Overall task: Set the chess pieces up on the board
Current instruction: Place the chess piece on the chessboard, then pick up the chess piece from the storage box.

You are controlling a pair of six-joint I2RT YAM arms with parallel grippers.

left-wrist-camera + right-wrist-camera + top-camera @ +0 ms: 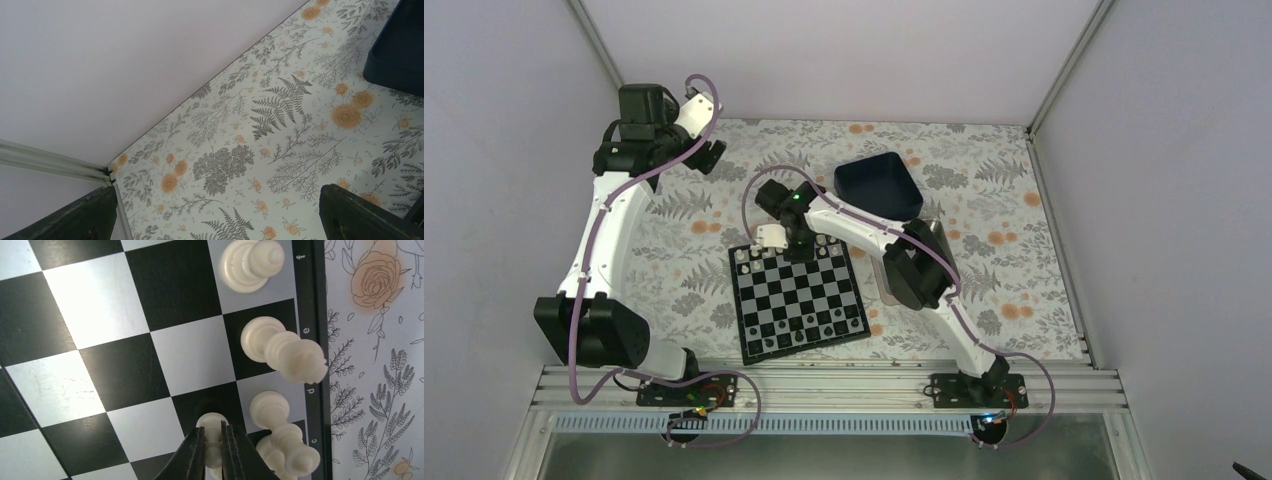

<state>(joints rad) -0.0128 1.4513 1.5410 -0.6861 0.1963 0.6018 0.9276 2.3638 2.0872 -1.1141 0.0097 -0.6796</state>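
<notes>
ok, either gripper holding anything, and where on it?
The right gripper pinches a cream chess piece by its upper part; the left gripper is open, empty.

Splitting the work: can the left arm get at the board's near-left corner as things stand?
Probably yes. The left gripper hangs open over the floral cloth, far left, apart from the board. The right gripper, shut on a cream piece, is at the board's far edge, leaving that corner unblocked.

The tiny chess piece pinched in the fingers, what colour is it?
Cream-white. The small cream-white chess piece shows best in the right wrist view.
</notes>
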